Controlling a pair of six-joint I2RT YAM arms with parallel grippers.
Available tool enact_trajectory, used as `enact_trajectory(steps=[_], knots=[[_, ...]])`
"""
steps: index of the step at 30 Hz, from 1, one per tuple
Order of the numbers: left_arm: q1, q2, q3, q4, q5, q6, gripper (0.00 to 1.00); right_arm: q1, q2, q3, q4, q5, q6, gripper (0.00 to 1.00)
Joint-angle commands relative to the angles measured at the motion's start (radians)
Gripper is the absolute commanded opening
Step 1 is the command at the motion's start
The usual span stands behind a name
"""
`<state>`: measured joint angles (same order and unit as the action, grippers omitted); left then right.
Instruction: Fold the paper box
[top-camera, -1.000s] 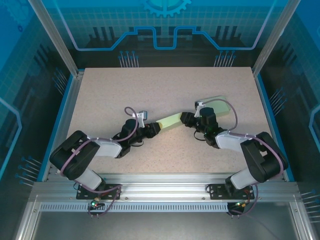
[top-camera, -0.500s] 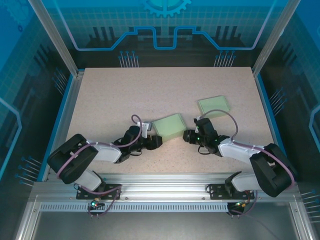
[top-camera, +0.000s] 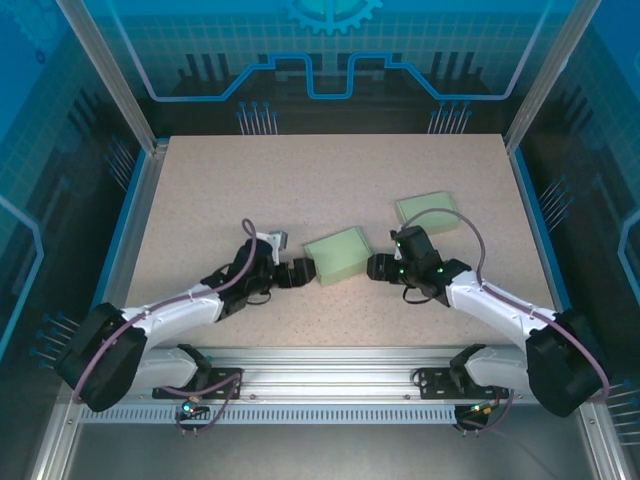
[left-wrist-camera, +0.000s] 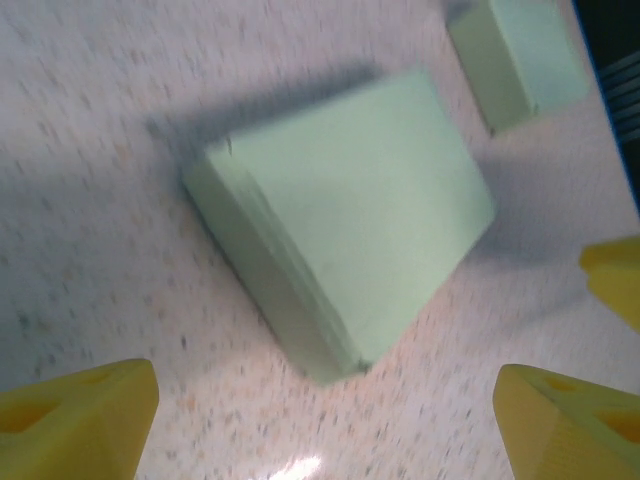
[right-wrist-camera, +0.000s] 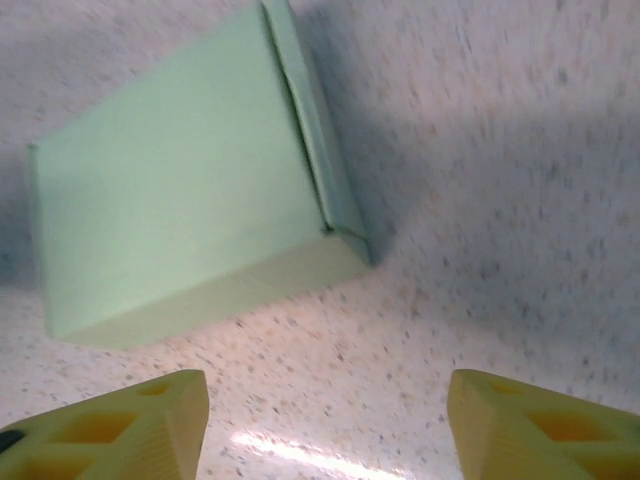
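Top view, two green paper boxes on the worktop (top-camera: 250, 180), near box (top-camera: 338, 255) flat between left gripper (top-camera: 300, 272) and right gripper (top-camera: 375, 267), long axis roughly left-right, far box (top-camera: 428, 212) behind, left wrist, left gripper (left-wrist-camera: 325, 430) spread wide, empty, both boxes ahead, right wrist, right gripper (right-wrist-camera: 325, 430) spread, empty, near box (right-wrist-camera: 190, 230) ahead

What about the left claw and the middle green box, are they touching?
Apart. The left wrist view shows bare table between the box and the left gripper.

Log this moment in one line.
left gripper open | right gripper open | near paper box on table, between grippers, unheld | far paper box behind right gripper
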<state>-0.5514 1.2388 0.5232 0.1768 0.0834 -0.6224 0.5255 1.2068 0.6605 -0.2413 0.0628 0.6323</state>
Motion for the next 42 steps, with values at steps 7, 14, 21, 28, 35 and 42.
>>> enact_trajectory(steps=[7, 14, 21, 28, 35, 42], knots=[[0.049, 0.199, 0.142, -0.002, 0.216, -0.132, 0.82, -0.005, 0.209, 0.212, -0.105, -0.014, -0.089, 0.67], [0.048, 0.363, 0.126, 0.185, 0.299, -0.225, 0.71, -0.012, 0.389, 0.273, -0.030, -0.076, -0.089, 0.63], [0.071, 0.496, 0.229, 0.238, 0.326, -0.193, 0.67, -0.013, 0.482, 0.291, 0.039, -0.106, -0.068, 0.57], [0.166, 0.661, 0.426, 0.227, 0.381, -0.124, 0.68, -0.019, 0.561, 0.352, 0.073, -0.057, -0.014, 0.55], [0.232, 0.717, 0.503, 0.181, 0.397, -0.105, 0.73, -0.037, 0.594, 0.429, 0.045, -0.030, -0.030, 0.57], [0.283, 0.594, 0.437, 0.133, 0.335, -0.083, 0.99, -0.044, 0.467, 0.433, -0.043, 0.059, -0.078, 0.70]])
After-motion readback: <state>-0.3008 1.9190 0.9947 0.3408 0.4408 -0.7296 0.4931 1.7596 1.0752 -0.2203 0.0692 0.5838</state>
